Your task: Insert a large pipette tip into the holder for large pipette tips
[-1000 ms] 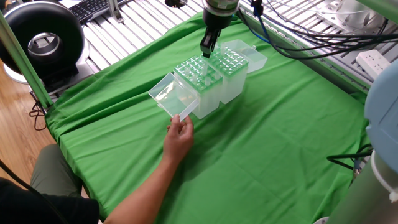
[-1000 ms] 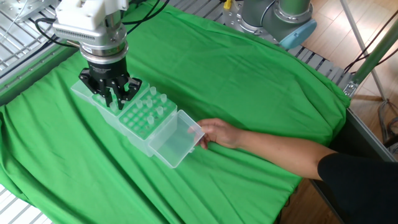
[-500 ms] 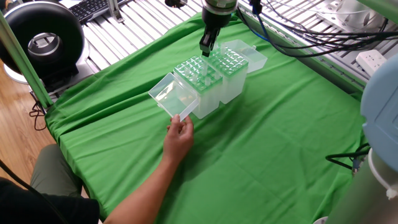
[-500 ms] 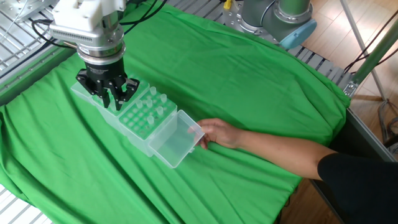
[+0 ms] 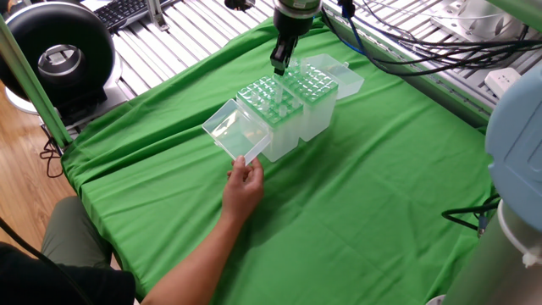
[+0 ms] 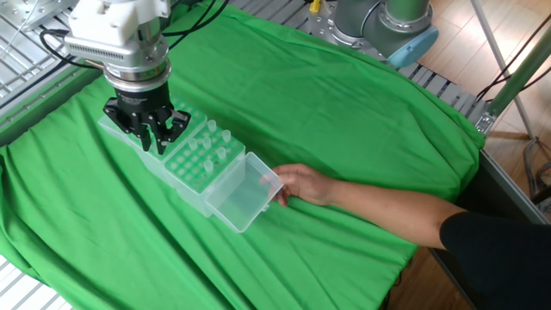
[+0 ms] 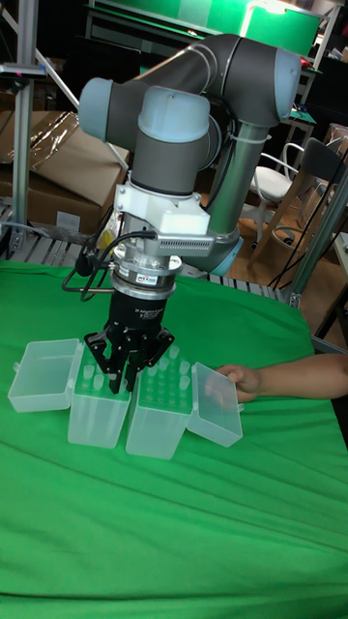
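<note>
Tall fixed view: at the far left an open clear lid (image 7: pixel 43 373) sticks out above the green-covered surface (image 7: pixel 184 542), hinged to the shorter grid-topped box (image 7: pixel 97 414). The gripper (image 7: pixel 123 382) hangs point-down over this box's right part, just beside the edge it shares with its neighbour. Its dark fingers are drawn near together; whether a pipette tip sits between them cannot be told from any view. Next to the right, touching the shorter box, stands the holder for large pipette tips (image 7: pixel 159 418), upright, its greenish grid of holes facing up. Its clear hinged lid (image 7: pixel 218 404) is swung open to the right, and a person's hand (image 7: pixel 239 379) rests against the lid's far edge, the forearm reaching in from the right.

In the other fixed view the gripper (image 6: pixel 150 141) stands above the shorter box (image 6: pixel 129 138), with the holder (image 6: pixel 200 165) just beside it, a few pale tips standing up out of its grid.

In one fixed view the gripper (image 5: pixel 279 64) hovers slightly above the two boxes' tops, near the seam between them.
</note>
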`<state>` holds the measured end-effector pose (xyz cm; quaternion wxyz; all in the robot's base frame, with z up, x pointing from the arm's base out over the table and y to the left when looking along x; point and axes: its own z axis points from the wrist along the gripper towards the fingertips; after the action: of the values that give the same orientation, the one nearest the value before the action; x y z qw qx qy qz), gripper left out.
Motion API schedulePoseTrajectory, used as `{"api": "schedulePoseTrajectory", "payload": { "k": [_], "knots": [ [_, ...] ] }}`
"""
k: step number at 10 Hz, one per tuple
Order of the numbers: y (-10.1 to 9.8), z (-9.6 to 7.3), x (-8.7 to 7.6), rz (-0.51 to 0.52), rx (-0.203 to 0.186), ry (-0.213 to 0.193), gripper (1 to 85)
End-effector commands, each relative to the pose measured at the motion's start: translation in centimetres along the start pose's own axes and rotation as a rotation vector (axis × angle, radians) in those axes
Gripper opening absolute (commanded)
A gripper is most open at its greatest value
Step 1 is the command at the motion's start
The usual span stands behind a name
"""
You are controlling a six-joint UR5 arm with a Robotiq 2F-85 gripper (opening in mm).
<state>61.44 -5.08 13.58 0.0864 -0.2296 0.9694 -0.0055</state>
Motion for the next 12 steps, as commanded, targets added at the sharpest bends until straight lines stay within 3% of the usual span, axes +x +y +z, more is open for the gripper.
{"api": "schedulePoseTrajectory", "payload": {
  "k": [1, 7, 12],
  "knots": [
    [0.2, 0.0, -0.4, 0.019, -0.005, -0.009, 25.7],
    [-0.2, -1.0, -0.1, 0.041, 0.011, 0.009, 17.0],
    [1.0, -4.6, 0.0, 0.057, -0.003, 0.051, 15.3]
  ]
}}
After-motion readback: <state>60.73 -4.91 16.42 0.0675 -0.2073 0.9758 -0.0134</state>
